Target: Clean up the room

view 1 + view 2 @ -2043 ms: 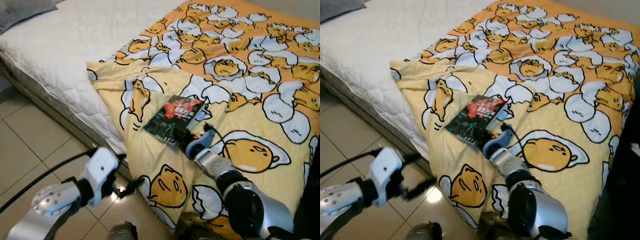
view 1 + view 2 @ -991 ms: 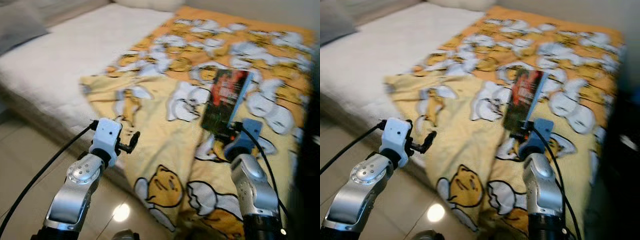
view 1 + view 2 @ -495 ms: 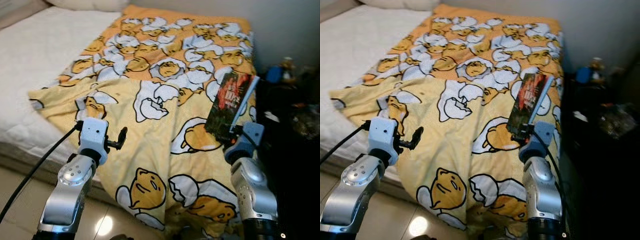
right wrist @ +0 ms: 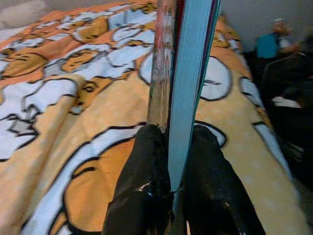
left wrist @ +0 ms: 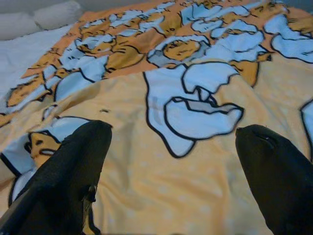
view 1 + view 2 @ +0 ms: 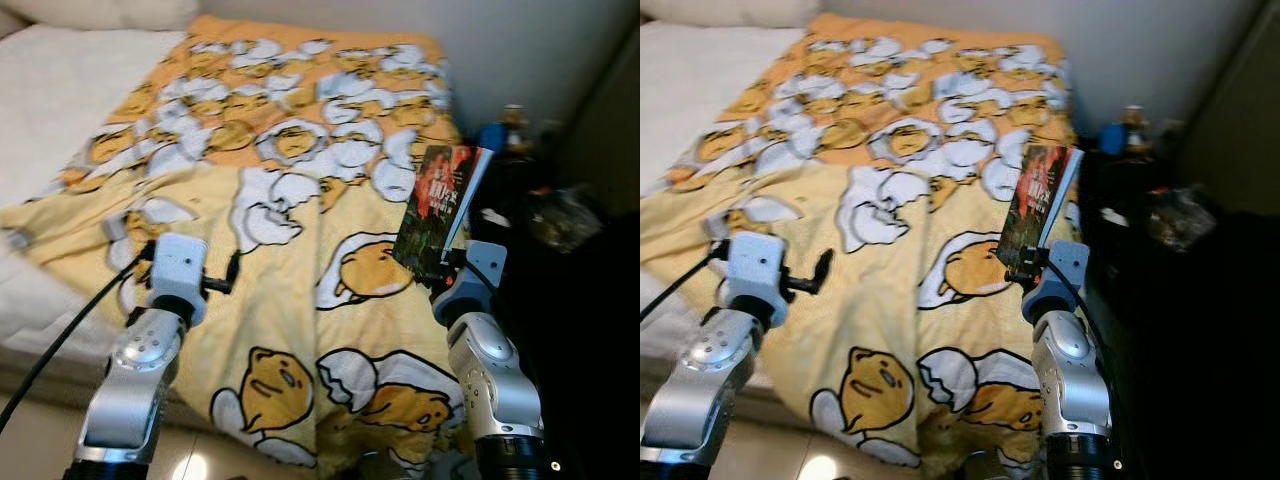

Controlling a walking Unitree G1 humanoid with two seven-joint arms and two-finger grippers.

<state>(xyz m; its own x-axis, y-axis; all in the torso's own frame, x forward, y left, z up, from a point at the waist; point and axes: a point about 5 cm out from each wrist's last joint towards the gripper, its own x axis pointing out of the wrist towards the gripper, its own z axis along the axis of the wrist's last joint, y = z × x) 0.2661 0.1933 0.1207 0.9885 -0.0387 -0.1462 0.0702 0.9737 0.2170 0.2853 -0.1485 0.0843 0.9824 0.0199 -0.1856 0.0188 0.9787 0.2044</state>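
The right gripper is clenched on the lower edge of a book, one black finger on each side of its pages; the book stands nearly upright, lifted clear of the blanket, its dark red cover facing the robot's left and its pale page edges turned toward the right; it hangs above the blanket's right margin, close to the side of the bed. The left gripper is released, fingers spread wide, hovering just over the blanket's near left part with nothing between them; a black cable trails from the left wrist toward the floor. The blanket is yellow and orange with a cartoon egg print; it covers the right portion of the bed and drapes over the near edge; bare white mattress shows to the left, with a pale pillow at the far end. To the right of the bed lies dark, cluttered ground with small objects, among them something blue; these are too blurred to identify.
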